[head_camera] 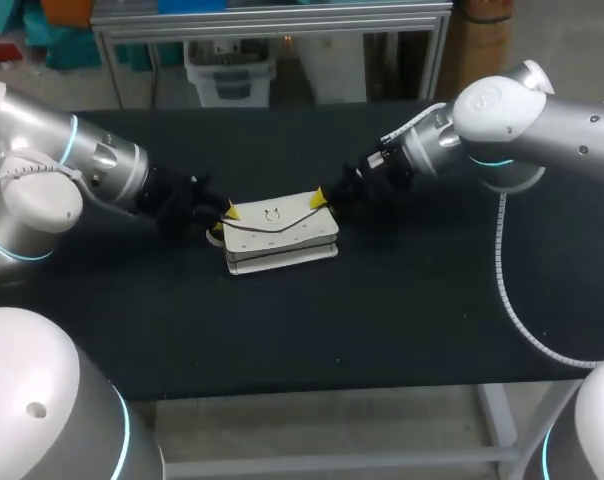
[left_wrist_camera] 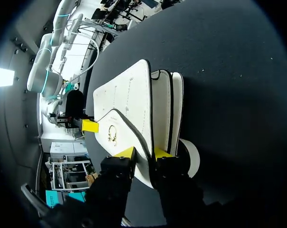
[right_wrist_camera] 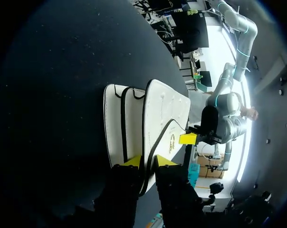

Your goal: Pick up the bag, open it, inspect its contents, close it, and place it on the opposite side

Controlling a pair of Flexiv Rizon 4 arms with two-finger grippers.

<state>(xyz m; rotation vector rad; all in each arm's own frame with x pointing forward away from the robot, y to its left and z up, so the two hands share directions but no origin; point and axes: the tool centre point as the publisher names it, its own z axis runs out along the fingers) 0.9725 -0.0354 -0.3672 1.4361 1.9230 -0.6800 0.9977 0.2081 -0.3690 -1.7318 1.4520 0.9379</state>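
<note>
Bag (head_camera: 280, 235) lies on the black table (head_camera: 382, 320); left gripper (left_wrist_camera: 144, 154) and right gripper (right_wrist_camera: 148, 161) each pinch one end.

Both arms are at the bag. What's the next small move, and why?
Probably open both grippers to let go: the left gripper and right gripper each pinch one end of the bag, which rests on the table.

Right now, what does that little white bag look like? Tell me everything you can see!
The bag is white, smooth like leather, with black edging and a pointed front flap bearing a small gold clasp. Its side shows stacked layers. It lies flat, flap up and closed, in the middle of the black table. The left gripper pinches one end, the right gripper the other.
</note>
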